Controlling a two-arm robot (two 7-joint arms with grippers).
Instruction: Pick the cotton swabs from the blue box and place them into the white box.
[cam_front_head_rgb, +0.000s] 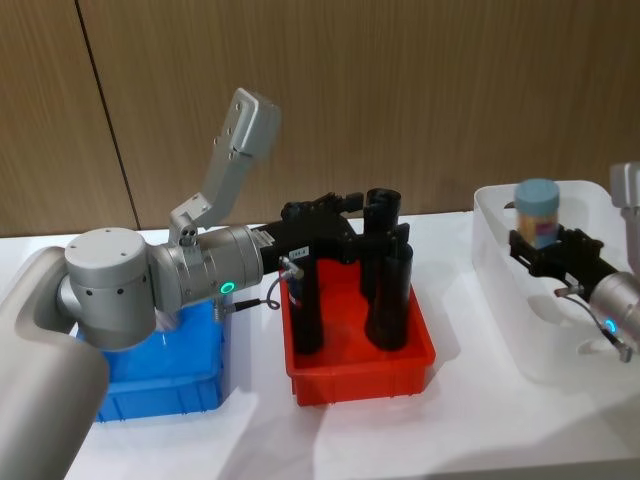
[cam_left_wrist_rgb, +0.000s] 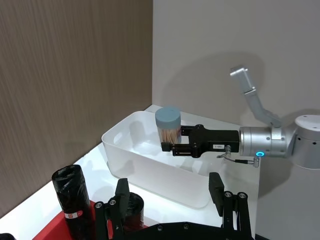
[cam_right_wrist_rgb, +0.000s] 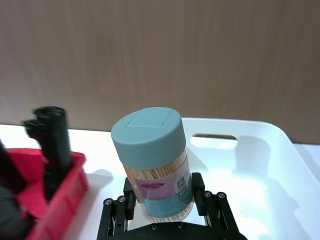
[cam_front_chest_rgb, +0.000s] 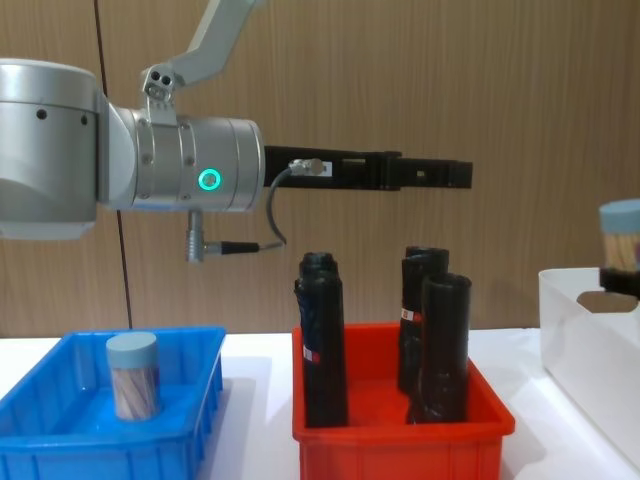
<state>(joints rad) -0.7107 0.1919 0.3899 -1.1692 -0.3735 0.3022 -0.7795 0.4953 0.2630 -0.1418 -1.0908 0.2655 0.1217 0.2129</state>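
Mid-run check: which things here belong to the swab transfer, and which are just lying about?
Job: swab jar in the right gripper, over the white box; second swab jar in the blue box.
Lying about: red bin; black tubes standing in it; left gripper idle above them, jaws open.

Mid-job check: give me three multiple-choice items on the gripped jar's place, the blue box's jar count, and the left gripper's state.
1. The right gripper has its jar: A) inside the blue box B) above the white box C) beneath the left gripper.
2. Jars in the blue box: A) none B) one C) three.
3. The left gripper is: A) open, empty B) shut on a jar C) shut, empty.
Key: B, it is held above the box's rim; B, a single jar stands inside; A, its fingers stand apart, nothing between.
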